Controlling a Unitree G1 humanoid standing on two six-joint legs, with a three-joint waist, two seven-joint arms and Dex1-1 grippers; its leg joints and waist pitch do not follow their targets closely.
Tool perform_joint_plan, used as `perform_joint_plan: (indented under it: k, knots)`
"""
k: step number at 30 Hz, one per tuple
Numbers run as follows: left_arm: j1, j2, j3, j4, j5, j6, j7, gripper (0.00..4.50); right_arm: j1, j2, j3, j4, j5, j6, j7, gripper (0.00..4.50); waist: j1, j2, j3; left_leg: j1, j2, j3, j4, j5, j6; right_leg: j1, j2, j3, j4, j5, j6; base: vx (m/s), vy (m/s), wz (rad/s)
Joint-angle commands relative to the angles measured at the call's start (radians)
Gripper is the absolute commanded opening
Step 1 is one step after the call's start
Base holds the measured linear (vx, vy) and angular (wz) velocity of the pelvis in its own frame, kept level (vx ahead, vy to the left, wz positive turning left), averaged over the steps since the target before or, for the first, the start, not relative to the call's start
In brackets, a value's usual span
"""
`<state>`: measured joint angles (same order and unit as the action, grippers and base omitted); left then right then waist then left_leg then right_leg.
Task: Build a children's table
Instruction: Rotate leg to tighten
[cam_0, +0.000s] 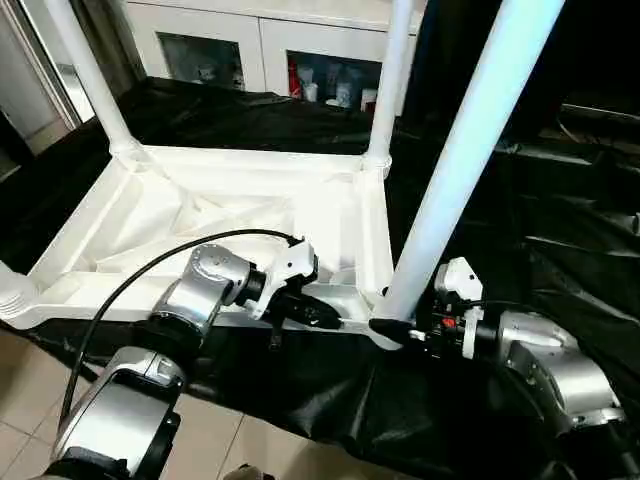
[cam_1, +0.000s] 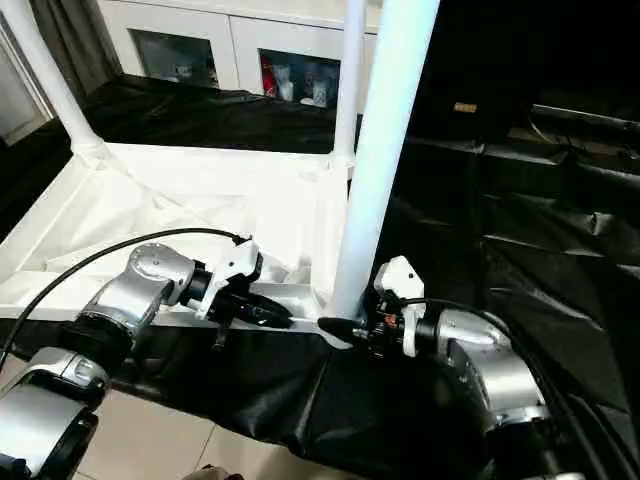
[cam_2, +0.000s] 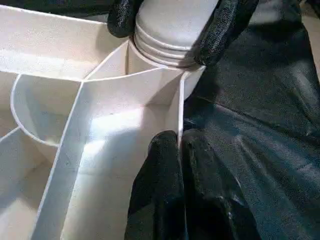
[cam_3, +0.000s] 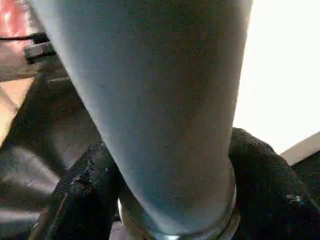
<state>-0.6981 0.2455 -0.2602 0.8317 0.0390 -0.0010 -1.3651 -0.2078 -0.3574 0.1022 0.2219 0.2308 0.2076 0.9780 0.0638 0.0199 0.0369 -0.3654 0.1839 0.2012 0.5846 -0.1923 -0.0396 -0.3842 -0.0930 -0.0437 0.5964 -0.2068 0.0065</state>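
The children's table top (cam_0: 250, 200) lies upside down on black sheeting, its ribbed underside facing up. Three white legs stand in its corner sockets: far left (cam_0: 90, 70), far right (cam_0: 392, 80) and near right (cam_0: 470, 140). At the near left corner a ribbed leg base (cam_0: 12, 290) shows at the picture's edge. My left gripper (cam_0: 320, 315) is shut on the thin front rim wall (cam_2: 178, 120), close to the near right corner. My right gripper (cam_0: 395, 328) clasps the ribbed base of the near right leg (cam_2: 170, 30), one finger (cam_3: 85, 190) on each side just above the socket.
Black sheeting (cam_0: 560, 220) covers the low platform under the table top and hangs over its front edge. Light floor tiles (cam_0: 30, 400) lie below my arms. A white cabinet with glass doors (cam_0: 260, 50) stands behind. A black cable (cam_0: 130, 280) arcs over my left forearm.
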Motion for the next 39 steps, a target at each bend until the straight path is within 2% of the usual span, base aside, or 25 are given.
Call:
perform_joint_plan:
  k: [1,3,5,7,9,11,12,13,16,18,20,21,22,25,26,27,28,29,30,32,33,34,35,37,39]
  knots:
    - [-0.003,-0.055,-0.001,0.033,0.015,0.003,0.120,0.00,0.006,0.038,0.037,0.021,-0.038,-0.002,-0.074,2.70,-0.006,-0.011,-0.045,0.014,0.051,-0.022,-0.074,-0.231,0.048,0.035,-0.059,0.033,-0.068,-0.142,-0.280,0.000,0.000,0.00]
    - [-0.007,-0.091,0.006,0.045,0.022,0.004,0.201,0.00,-0.001,0.089,0.027,0.054,-0.072,0.005,-0.186,2.70,-0.011,-0.008,-0.040,0.021,0.052,-0.023,-0.081,-0.282,0.020,0.028,-0.060,0.037,-0.081,-0.248,-0.253,0.000,0.000,0.00]
    - [-0.009,-0.121,0.005,0.051,0.029,-0.002,0.254,0.00,-0.011,0.135,0.012,0.079,-0.090,0.014,-0.281,2.69,-0.022,-0.016,-0.036,0.019,0.049,-0.031,-0.088,-0.342,-0.011,0.027,-0.060,0.037,-0.091,-0.370,-0.205,0.000,0.000,0.00]
    - [-0.002,-0.193,-0.006,0.049,0.033,-0.013,0.312,0.00,-0.041,0.234,-0.027,0.135,-0.110,0.033,-0.474,2.69,-0.031,-0.020,-0.034,0.020,0.048,-0.034,-0.091,-0.358,-0.020,0.018,-0.061,0.039,-0.097,-0.414,-0.184,0.000,0.000,0.00]
    - [0.006,-0.216,-0.018,0.039,0.033,-0.009,0.309,0.00,-0.049,0.264,-0.030,0.148,-0.114,0.046,-0.521,2.69,-0.040,-0.023,-0.033,0.018,0.046,-0.038,-0.093,-0.378,-0.024,0.017,-0.062,0.038,-0.102,-0.466,-0.159,0.000,0.000,0.00]
    - [0.019,-0.248,-0.036,0.024,0.036,0.005,0.305,0.00,-0.062,0.298,-0.009,0.159,-0.135,0.038,-0.552,2.69,-0.040,-0.021,-0.031,0.019,0.045,-0.038,-0.093,-0.382,-0.015,0.013,-0.061,0.040,-0.108,-0.479,-0.138,0.000,0.000,0.00]
    - [0.021,-0.253,-0.039,0.022,0.038,0.007,0.305,0.00,-0.067,0.307,-0.002,0.160,-0.139,0.035,-0.554,2.69,-0.041,-0.029,-0.031,0.021,0.045,-0.036,-0.093,-0.389,-0.012,0.011,-0.060,0.041,-0.110,-0.489,-0.134,0.000,0.000,0.00]
    - [0.020,-0.256,-0.039,0.026,0.039,0.005,0.311,0.00,-0.074,0.311,0.008,0.161,-0.147,0.029,-0.551,2.69,-0.040,-0.026,-0.033,0.019,0.045,-0.038,-0.093,-0.382,-0.008,0.012,-0.063,0.043,-0.109,-0.489,-0.131,0.000,0.000,0.00]
    - [0.005,-0.245,-0.028,0.052,0.048,-0.009,0.326,0.00,-0.096,0.302,0.029,0.170,-0.163,-0.008,-0.522,2.69,-0.040,-0.029,-0.033,0.019,0.045,-0.037,-0.094,-0.375,-0.002,0.011,-0.062,0.042,-0.111,-0.484,-0.123,0.000,0.000,0.00]
    - [0.000,-0.235,-0.024,0.056,0.049,-0.012,0.322,0.00,-0.101,0.302,0.015,0.171,-0.143,-0.009,-0.505,2.69,-0.039,-0.029,-0.035,0.015,0.044,-0.037,-0.095,-0.362,0.003,0.014,-0.062,0.041,-0.109,-0.463,-0.127,0.000,0.000,0.00]
    - [-0.005,-0.215,-0.017,0.056,0.053,-0.010,0.309,0.00,-0.111,0.296,0.000,0.170,-0.114,-0.004,-0.472,3.39,-0.038,-0.025,-0.035,0.018,0.046,-0.036,-0.096,-0.362,0.005,0.012,-0.061,0.042,-0.108,-0.434,-0.138,0.000,0.000,0.00]
    - [-0.005,-0.204,-0.017,0.052,0.053,-0.011,0.296,0.00,-0.112,0.284,0.004,0.167,-0.112,-0.006,-0.452,3.39,-0.038,-0.027,-0.036,0.019,0.046,-0.035,-0.096,-0.361,0.006,0.013,-0.060,0.042,-0.108,-0.424,-0.141,0.000,0.000,0.00]
    - [-0.006,-0.187,-0.017,0.048,0.052,-0.012,0.275,0.00,-0.113,0.264,0.011,0.162,-0.108,-0.010,-0.418,3.41,-0.036,-0.022,-0.037,0.019,0.046,-0.035,-0.096,-0.360,0.006,0.014,-0.059,0.041,-0.107,-0.408,-0.149,0.000,0.000,0.00]
    - [-0.007,-0.153,-0.015,0.039,0.047,-0.014,0.229,0.00,-0.106,0.221,0.026,0.138,-0.103,-0.020,-0.328,3.80,-0.032,-0.021,-0.042,0.015,0.047,-0.029,-0.091,-0.306,0.025,0.023,-0.058,0.043,-0.096,-0.286,-0.186,0.000,0.000,0.00]
    - [-0.007,-0.144,-0.014,0.038,0.046,-0.017,0.217,0.00,-0.102,0.207,0.029,0.130,-0.100,-0.023,-0.300,3.80,-0.029,-0.011,-0.044,0.015,0.046,-0.028,-0.090,-0.285,0.032,0.024,-0.059,0.043,-0.092,-0.248,-0.201,0.000,0.000,0.00]
    - [-0.008,-0.126,-0.015,0.036,0.043,-0.020,0.190,0.00,-0.095,0.181,0.031,0.110,-0.082,-0.020,-0.245,3.80,-0.030,-0.015,-0.043,0.015,0.046,-0.026,-0.089,-0.279,0.036,0.024,-0.058,0.042,-0.093,-0.236,-0.205,0.000,0.000,0.00]
    - [-0.009,-0.109,-0.016,0.035,0.041,-0.022,0.164,0.00,-0.088,0.154,0.032,0.091,-0.065,-0.018,-0.196,3.80,-0.028,-0.019,-0.047,0.013,0.046,-0.026,-0.085,-0.255,0.048,0.031,-0.058,0.041,-0.086,-0.195,-0.217,0.065,-0.024,0.05]
    - [-0.010,-0.091,-0.017,0.035,0.039,-0.024,0.133,0.00,-0.080,0.123,0.032,0.071,-0.048,-0.017,-0.145,3.80,-0.027,-0.003,-0.049,0.015,0.046,-0.024,-0.083,-0.234,0.055,0.030,-0.056,0.041,-0.085,-0.136,-0.234,0.000,0.000,0.00]
    - [-0.011,-0.078,-0.018,0.035,0.037,-0.026,0.109,0.00,-0.075,0.102,0.030,0.059,-0.037,-0.018,-0.112,3.80,-0.026,0.001,-0.051,0.015,0.046,-0.025,-0.081,-0.218,0.060,0.035,-0.056,0.040,-0.078,-0.098,-0.246,0.000,0.000,0.00]
    - [-0.015,-0.054,-0.024,0.037,0.038,-0.011,0.055,0.00,-0.069,0.063,0.024,0.047,-0.031,-0.040,-0.066,3.80,-0.020,0.010,-0.056,0.006,0.046,-0.024,-0.071,-0.134,0.096,0.045,-0.054,0.034,-0.058,0.056,-0.286,0.000,0.000,0.00]
    - [-0.015,-0.054,-0.024,0.037,0.038,-0.011,0.055,0.00,-0.069,0.063,0.024,0.047,-0.031,-0.040,-0.066,3.80,-0.020,0.007,-0.058,0.006,0.047,-0.022,-0.070,-0.119,0.105,0.046,-0.052,0.032,-0.056,0.079,-0.293,0.000,0.000,0.00]
    - [-0.017,-0.030,-0.035,0.041,0.042,-0.001,-0.007,0.00,-0.053,0.016,0.011,0.018,-0.004,-0.030,0.007,3.80,-0.015,0.012,-0.063,0.009,0.047,-0.022,-0.063,-0.089,0.117,0.047,-0.052,0.031,-0.048,0.132,-0.309,0.000,0.000,0.00]
    - [-0.017,-0.030,-0.035,0.041,0.042,-0.001,-0.007,0.00,-0.053,0.016,0.011,0.018,-0.004,-0.030,0.007,3.80,-0.014,0.014,-0.065,0.009,0.048,-0.020,-0.058,-0.065,0.139,0.046,-0.051,0.030,-0.043,0.182,-0.322,0.000,0.000,0.00]
    - [-0.021,-0.021,-0.038,0.049,0.042,-0.003,-0.038,0.00,-0.037,-0.016,0.004,-0.003,0.022,-0.011,0.064,3.80,-0.010,0.014,-0.066,0.007,0.048,-0.019,-0.053,-0.048,0.160,0.045,-0.052,0.028,-0.040,0.218,-0.336,0.000,0.000,0.00]
    - [-0.023,-0.014,-0.041,0.051,0.035,0.001,-0.060,0.00,-0.024,-0.041,0.009,-0.018,0.039,-0.001,0.106,3.80,-0.003,0.013,-0.063,0.009,0.050,-0.018,-0.054,-0.067,0.164,0.044,-0.054,0.028,-0.043,0.180,-0.334,0.000,0.000,0.00]
